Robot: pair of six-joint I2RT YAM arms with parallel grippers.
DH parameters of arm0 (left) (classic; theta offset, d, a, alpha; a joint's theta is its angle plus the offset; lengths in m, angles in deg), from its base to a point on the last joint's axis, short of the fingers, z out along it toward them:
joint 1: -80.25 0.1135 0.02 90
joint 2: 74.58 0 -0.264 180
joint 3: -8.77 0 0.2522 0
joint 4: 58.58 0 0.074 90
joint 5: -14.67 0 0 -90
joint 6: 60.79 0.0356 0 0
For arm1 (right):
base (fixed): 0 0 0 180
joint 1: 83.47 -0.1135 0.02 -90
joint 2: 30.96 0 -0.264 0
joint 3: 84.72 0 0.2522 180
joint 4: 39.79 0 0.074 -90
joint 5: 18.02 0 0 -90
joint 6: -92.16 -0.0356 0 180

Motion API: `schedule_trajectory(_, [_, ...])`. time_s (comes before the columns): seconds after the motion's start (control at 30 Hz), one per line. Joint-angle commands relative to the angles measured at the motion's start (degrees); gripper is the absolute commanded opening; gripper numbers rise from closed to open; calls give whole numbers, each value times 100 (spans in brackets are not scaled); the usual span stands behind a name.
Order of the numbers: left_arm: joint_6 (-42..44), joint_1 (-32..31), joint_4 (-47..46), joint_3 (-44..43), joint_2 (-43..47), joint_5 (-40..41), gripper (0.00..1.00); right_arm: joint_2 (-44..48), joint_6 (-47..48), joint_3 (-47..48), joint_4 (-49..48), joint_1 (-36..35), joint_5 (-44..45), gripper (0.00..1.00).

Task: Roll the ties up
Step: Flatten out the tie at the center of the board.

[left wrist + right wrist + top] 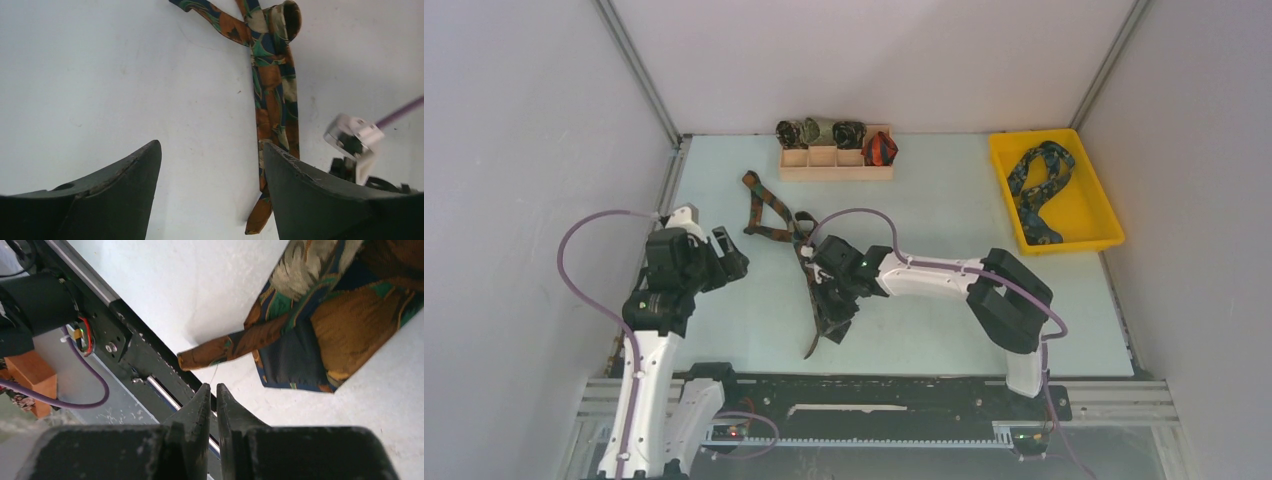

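Note:
A brown-orange-green tie (769,215) lies unrolled on the table, bent near the back and running toward the near edge; it also shows in the left wrist view (272,100) and the right wrist view (340,315). My right gripper (826,328) (213,386) hovers over the tie's near end, jaws almost touching with nothing between them. The tie's narrow tip (200,356) lies just beyond its fingertips. My left gripper (729,255) (210,147) stands open to the left of the tie, holding nothing. A navy and teal tie (1039,190) lies loose in a yellow bin (1104,215).
A wooden divided box (834,172) at the back holds several rolled ties, among them a red-orange one (880,148). The black rail (135,355) runs along the table's near edge. Purple cables (574,270) loop off both arms.

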Motion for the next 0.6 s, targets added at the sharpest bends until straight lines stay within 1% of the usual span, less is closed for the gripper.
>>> schedule_trajectory(0.0, [-151, -36, -437, 217, 341, -346, 80, -224, -108, 453, -463, 102, -444, 11])
schedule_trajectory(0.17, [-319, -31, -820, 731, 590, -389, 80, -477, -172, 505, -629, 196, -539, 7])
schedule_trajectory(0.37, [-274, -44, -870, 742, 622, -355, 80, -730, -72, 435, -545, 468, -486, 3])
schedule_trajectory(0.47, [-264, -40, -873, 741, 578, -385, 80, -642, -1, 226, -537, 642, -415, 3])
schedule_trajectory(0.57, [-264, -40, -883, 746, 562, -409, 79, -516, 90, -92, -607, 853, -520, 2])
